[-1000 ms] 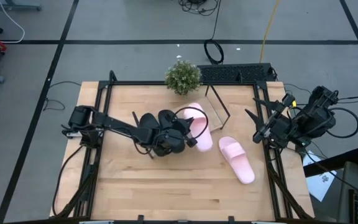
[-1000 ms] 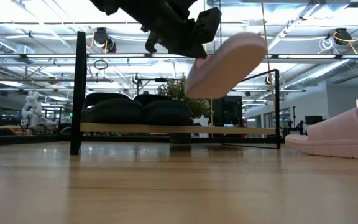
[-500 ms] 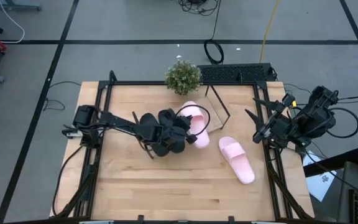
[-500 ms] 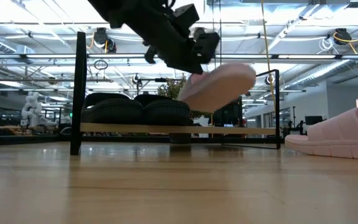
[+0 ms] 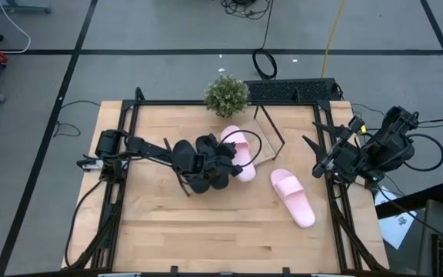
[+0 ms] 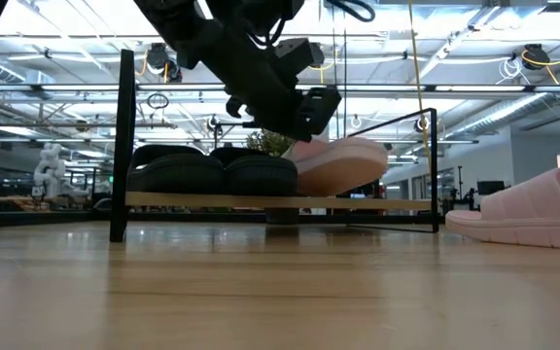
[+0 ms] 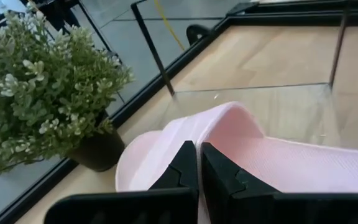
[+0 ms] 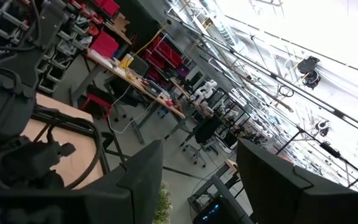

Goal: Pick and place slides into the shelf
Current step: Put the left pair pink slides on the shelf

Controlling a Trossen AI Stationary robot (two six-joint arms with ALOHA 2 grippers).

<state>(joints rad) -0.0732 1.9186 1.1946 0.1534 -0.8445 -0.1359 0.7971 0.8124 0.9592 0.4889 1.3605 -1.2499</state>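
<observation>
The left gripper [image 6: 304, 102], fingers pinched on a pink slide [image 6: 340, 163] at the shelf [image 6: 261, 201] beside the black pair [image 6: 212, 171], should seat it flat before letting go; the right gripper [image 5: 337, 158] waits spread at the table [image 5: 206, 231] edge.

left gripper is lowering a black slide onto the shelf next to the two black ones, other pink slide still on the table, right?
Not quite: the slide in the left gripper is pale pink, as the low view shows. The rest stands: two black slides on the shelf, other pink slide on the table.
</observation>
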